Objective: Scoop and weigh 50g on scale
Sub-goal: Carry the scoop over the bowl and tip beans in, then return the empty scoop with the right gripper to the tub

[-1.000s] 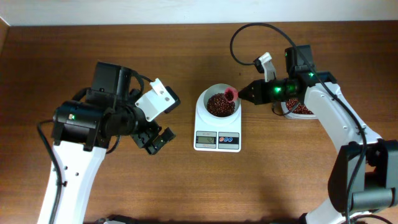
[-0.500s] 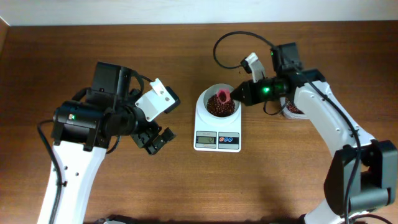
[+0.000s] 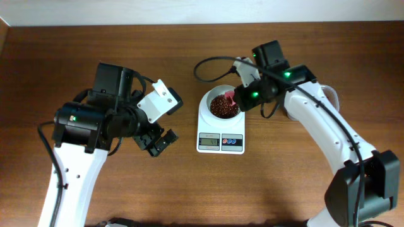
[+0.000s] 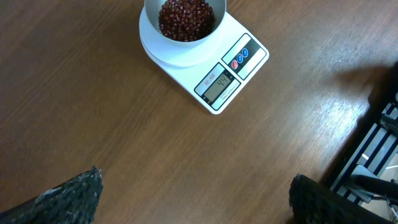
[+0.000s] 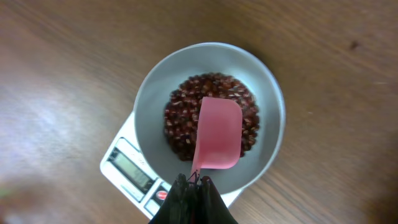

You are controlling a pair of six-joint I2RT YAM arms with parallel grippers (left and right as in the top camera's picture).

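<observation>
The white scale (image 3: pixel 220 141) stands mid-table, and its round bowl (image 3: pixel 205 101) holds a heap of dark red-brown beans (image 3: pixel 221 107). My right gripper (image 3: pixel 237 99) is shut on the thin handle of a pink scoop (image 3: pixel 230 97). In the right wrist view the scoop (image 5: pixel 218 138) hangs over the beans (image 5: pixel 183 118) inside the bowl (image 5: pixel 149 93), and no beans show on its pink face. The right gripper (image 5: pixel 194 182) sits just over the bowl's right rim. My left gripper (image 3: pixel 158 142) is open and holds nothing, left of the scale (image 4: pixel 231 73).
A black cable (image 3: pixel 205 65) loops over the table behind the bowl. The left arm's white camera mount (image 3: pixel 161 101) sits close to the bowl's left side. A dark frame (image 4: pixel 379 143) fills the right edge of the left wrist view.
My right gripper has shifted slightly left and turned, with the pink scoop still over the beans. The left arm has not moved.
</observation>
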